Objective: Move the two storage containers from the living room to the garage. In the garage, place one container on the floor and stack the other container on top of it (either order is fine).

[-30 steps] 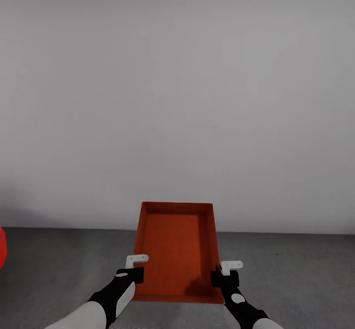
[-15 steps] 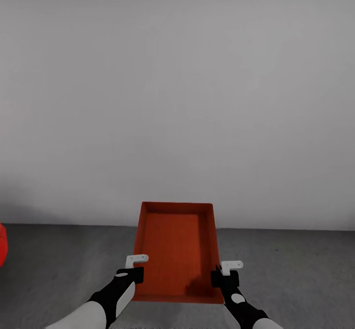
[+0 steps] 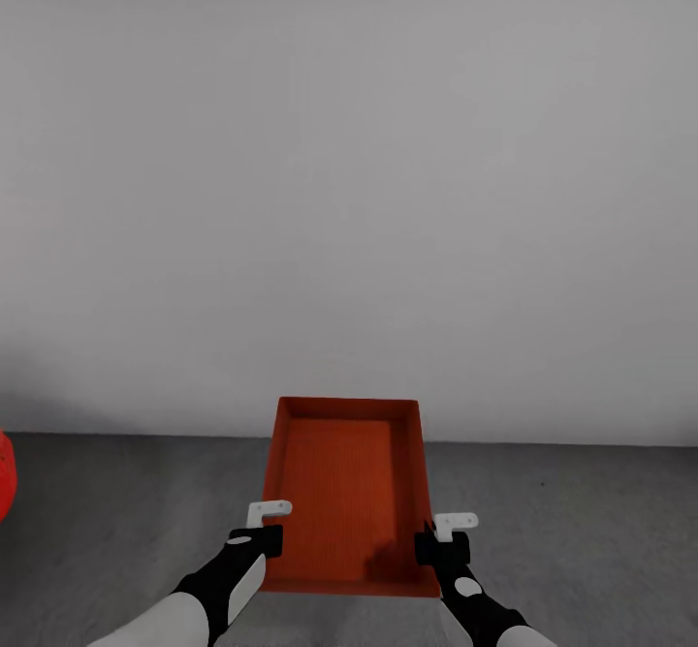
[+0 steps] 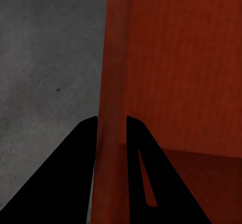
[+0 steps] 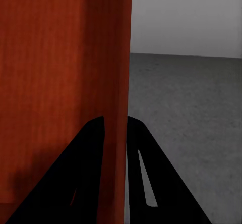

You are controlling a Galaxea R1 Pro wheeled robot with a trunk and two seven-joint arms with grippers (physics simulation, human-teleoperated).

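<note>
My left tool (image 3: 264, 529) and right tool (image 3: 438, 536) each pinch a low side wall of the empty, finely ribbed red-orange container (image 3: 344, 497), held over the rough grey concrete floor (image 3: 582, 531) near the plain white wall (image 3: 349, 191).

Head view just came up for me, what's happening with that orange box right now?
The robot is carrying one red-orange storage container in front of it with both arms. The left gripper is clamped on its left side wall and the right gripper on its right side wall; each wrist view shows the fingers pinching a wall. It faces a plain white wall over dark grey concrete floor. A bit of something red sits at the left edge.
</note>
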